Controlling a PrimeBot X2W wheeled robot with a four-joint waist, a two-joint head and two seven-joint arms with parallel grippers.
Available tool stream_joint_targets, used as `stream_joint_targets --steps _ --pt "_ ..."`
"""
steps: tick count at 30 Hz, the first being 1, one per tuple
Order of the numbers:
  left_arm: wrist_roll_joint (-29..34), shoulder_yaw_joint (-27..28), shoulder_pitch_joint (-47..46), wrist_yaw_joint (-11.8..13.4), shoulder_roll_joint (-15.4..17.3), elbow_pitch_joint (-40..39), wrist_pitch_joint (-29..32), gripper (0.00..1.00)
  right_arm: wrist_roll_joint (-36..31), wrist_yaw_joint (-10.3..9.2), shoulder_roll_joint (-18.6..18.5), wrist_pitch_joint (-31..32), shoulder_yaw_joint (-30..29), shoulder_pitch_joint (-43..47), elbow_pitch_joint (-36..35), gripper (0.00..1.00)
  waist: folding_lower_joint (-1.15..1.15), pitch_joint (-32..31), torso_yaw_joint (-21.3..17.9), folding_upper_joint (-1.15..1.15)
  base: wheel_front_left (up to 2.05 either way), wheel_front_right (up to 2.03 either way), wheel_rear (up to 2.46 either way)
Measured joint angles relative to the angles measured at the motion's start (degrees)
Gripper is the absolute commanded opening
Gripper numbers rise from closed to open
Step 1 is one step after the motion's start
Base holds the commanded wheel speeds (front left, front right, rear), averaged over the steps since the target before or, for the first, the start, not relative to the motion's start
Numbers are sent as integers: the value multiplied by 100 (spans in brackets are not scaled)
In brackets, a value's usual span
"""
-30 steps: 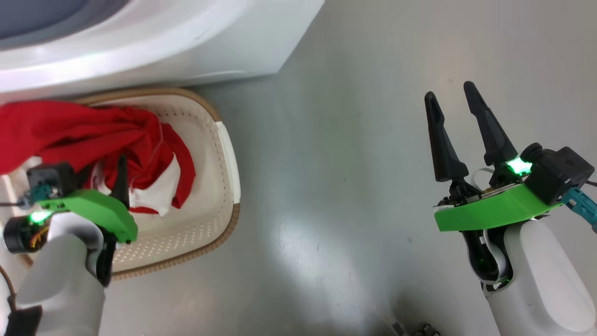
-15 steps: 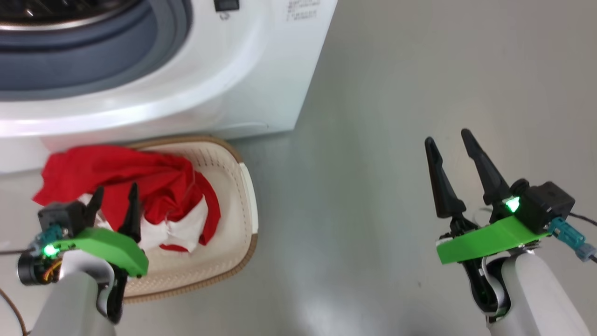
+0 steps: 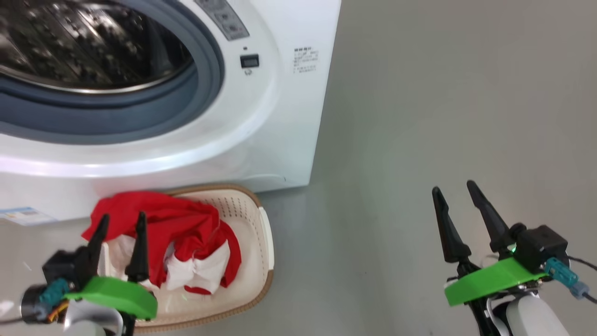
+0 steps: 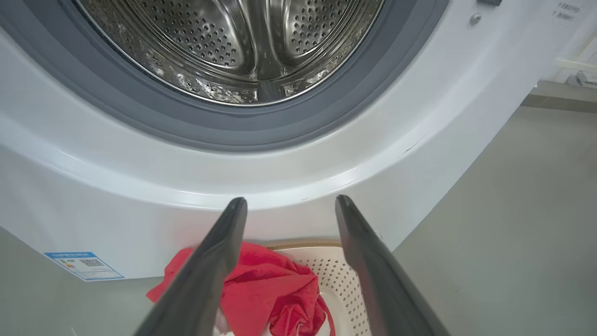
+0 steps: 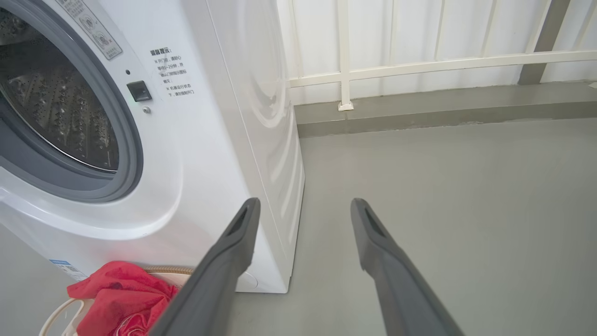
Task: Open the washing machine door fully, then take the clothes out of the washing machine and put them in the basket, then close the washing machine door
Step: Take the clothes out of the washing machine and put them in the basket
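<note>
The white washing machine (image 3: 280, 107) (image 4: 419, 121) (image 5: 224, 154) stands with its mouth uncovered, grey rubber ring and steel drum (image 4: 233, 42) showing; its door is out of view. Red and white clothes (image 3: 182, 242) (image 4: 266, 289) (image 5: 121, 298) lie heaped in the cream basket (image 3: 254, 233) (image 4: 336, 275) on the floor right before the machine. My left gripper (image 3: 120, 221) (image 4: 291, 203) hovers open above the basket's near left side, holding nothing. Over bare floor to the right, my right gripper (image 3: 454, 189) (image 5: 303, 203) is open and empty.
A blue label sticker (image 3: 21, 215) (image 4: 84, 265) sits low on the machine's front. Grey floor (image 3: 443, 93) stretches to the right. A white railing (image 5: 419, 60) on a low kerb runs behind the machine.
The head view has tilted up, bringing the drum opening into sight; basket and grippers sit lower in the picture. My left gripper has lifted off the red clothes, which stay in the basket.
</note>
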Motion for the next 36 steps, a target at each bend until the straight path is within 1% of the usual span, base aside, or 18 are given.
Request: stream_joint_targets --steps 8,17,24,36 --pt "311 222 823 -1 -96 -1054 0 100 -54 0 5 0 -89 305 10 100 0 -544 70 0 0 0 0" --pt "639 446 1605 -1 -269 -1836 0 100 -54 0 13 0 -197 735 -11 100 0 -998 148 0 0 0 0" --pt "770 549 2103 -1 -357 -2121 0 100 -54 0 10 0 -193 973 -67 100 0 -1228 179 0 0 0 0" --pt "773 584 2120 -1 -394 -2181 0 100 -54 0 9 0 -194 1026 -108 100 0 -1179 186 0 0 0 0"
